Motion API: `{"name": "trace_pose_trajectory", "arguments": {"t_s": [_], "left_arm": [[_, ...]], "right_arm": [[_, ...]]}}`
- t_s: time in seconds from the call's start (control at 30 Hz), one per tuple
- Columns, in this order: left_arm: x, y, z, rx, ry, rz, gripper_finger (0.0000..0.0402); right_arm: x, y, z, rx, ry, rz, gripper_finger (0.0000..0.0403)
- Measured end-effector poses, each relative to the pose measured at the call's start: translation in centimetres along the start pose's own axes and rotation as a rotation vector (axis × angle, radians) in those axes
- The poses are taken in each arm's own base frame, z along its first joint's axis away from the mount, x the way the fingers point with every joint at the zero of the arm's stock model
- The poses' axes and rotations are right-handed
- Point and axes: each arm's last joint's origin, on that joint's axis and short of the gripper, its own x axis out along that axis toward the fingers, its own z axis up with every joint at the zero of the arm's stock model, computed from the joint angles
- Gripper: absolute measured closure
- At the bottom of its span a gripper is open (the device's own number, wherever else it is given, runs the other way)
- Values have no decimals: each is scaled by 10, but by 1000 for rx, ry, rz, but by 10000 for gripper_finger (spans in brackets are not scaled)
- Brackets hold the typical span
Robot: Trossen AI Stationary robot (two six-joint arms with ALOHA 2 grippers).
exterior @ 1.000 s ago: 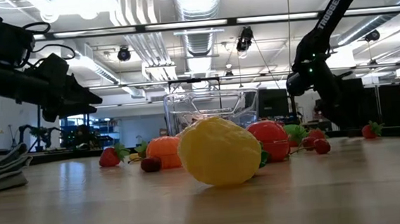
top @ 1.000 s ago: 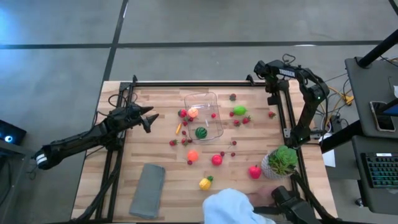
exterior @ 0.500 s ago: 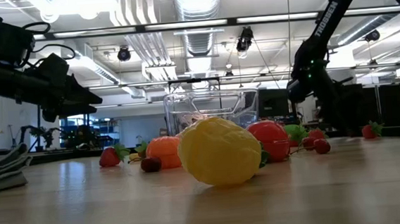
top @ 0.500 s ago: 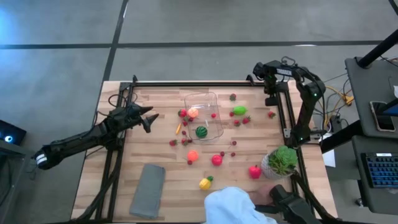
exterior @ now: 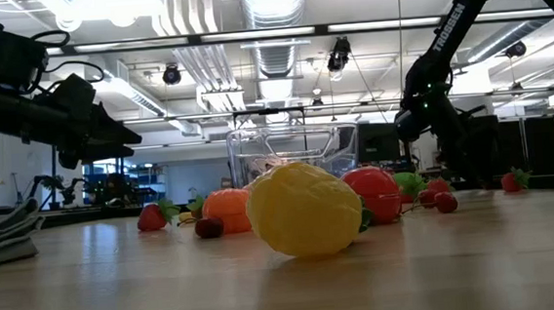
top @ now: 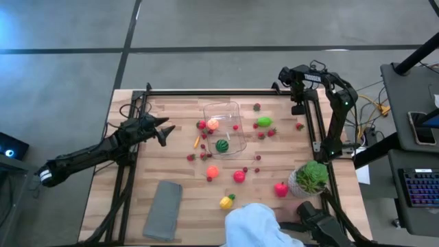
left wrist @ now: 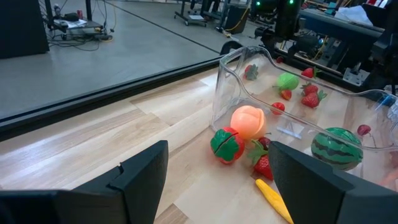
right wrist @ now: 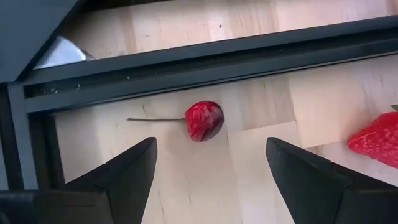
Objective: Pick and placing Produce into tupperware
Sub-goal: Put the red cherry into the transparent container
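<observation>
My right gripper jaws are spread and empty over a cherry by the desk rail. My left gripper jaws, also released, face the tupperware, which holds a watermelon; other produce lies scattered around it.

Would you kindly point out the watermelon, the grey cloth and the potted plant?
watermelon (top: 221,145): high view, centre of its striped green top, inside the clear container.
grey cloth (top: 162,209): high view, middle of the folded fabric.
potted plant (top: 312,175): high view, centre of the green leaves.
</observation>
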Motion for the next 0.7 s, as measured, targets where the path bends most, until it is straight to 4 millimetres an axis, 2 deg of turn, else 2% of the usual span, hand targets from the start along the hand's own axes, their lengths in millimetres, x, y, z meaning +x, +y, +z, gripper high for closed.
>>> {"name": "trace_pose_trajectory", "arguments": {"t_s": [0.23,0.5,0.6,0.7], "left_arm": [[0,0,0,0,1,-4,139],[0,0,0,0,1,-4,139],[0,0,0,0,1,-4,139],[0,0,0,0,1,-4,139]], "right_arm": [[5,0,5,85,1,-29,113],[5,1,6,96,22,-47,115],[6,1,6,113,20,-51,130],[6,0,6,116,22,-64,162]]}}
